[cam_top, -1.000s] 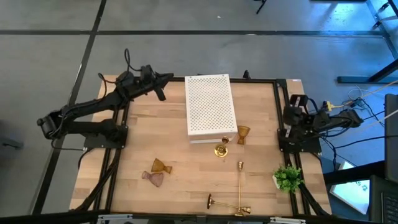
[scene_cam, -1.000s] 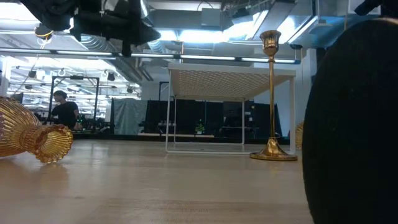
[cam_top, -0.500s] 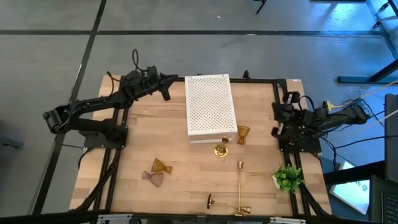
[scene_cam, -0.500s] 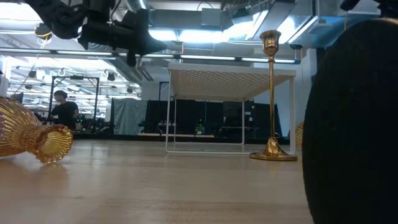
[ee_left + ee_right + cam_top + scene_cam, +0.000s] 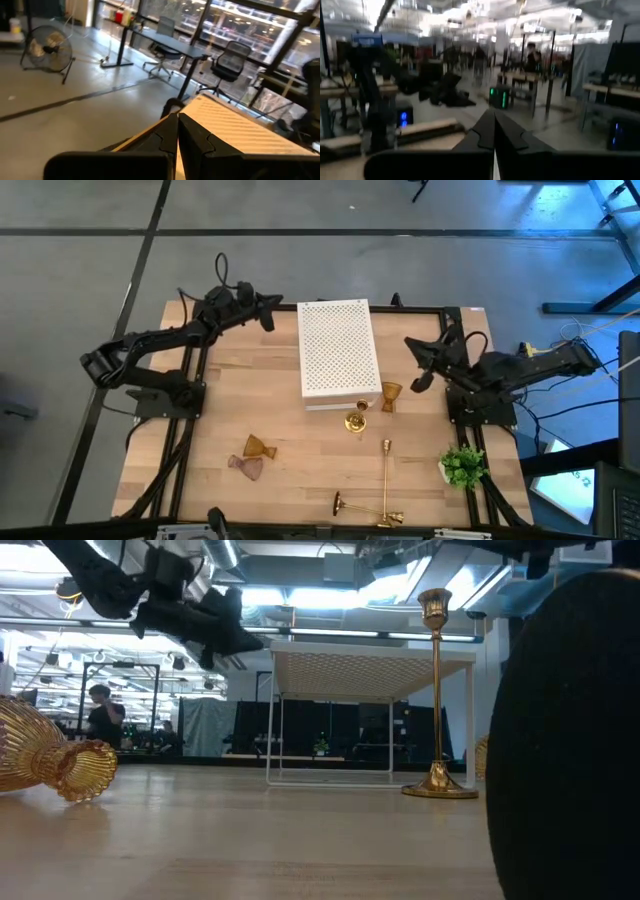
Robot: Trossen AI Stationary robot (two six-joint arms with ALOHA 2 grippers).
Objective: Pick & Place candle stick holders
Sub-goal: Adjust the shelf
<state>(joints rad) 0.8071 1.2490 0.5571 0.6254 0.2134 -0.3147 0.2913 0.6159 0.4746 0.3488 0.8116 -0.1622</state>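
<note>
Reaching arms: both were raised above the table (image 5: 230, 400), neither gripper holding anything.
Left gripper (image 5: 268, 313): sat in the upper left of the high view, near the far left corner of the box (image 5: 337, 351), apart from it; its fingers (image 5: 167, 136) were pressed together, nothing between them.
Right gripper (image 5: 412, 362): sat right of centre in the high view, between the box and the table's right rail; its fingers (image 5: 485, 131) were closed tight and empty.
Box: white, perforated, stood in the upper middle of the high view; in the low view it showed at centre on thin legs.
Upright brass stick (image 5: 357, 420): stood just below the box's lower right corner in the high view; right of centre in the low view (image 5: 437, 690).
Lying amber goblet (image 5: 390, 395): lay just right of that corner, near the right gripper but apart from it.
Other lying goblets: one amber (image 5: 259, 448) and one pink (image 5: 246, 467), close together at the lower left of the high view; the amber one showed at the left edge of the low view (image 5: 50, 755).
Lying brass sticks: one (image 5: 385, 476) and another (image 5: 350, 506), on their sides at the lower middle of the high view, close together.
Plant (image 5: 463, 466): green, at the lower right of the high view by the right rail.
Person (image 5: 103, 718): stood in the room at the left of the low view.
</note>
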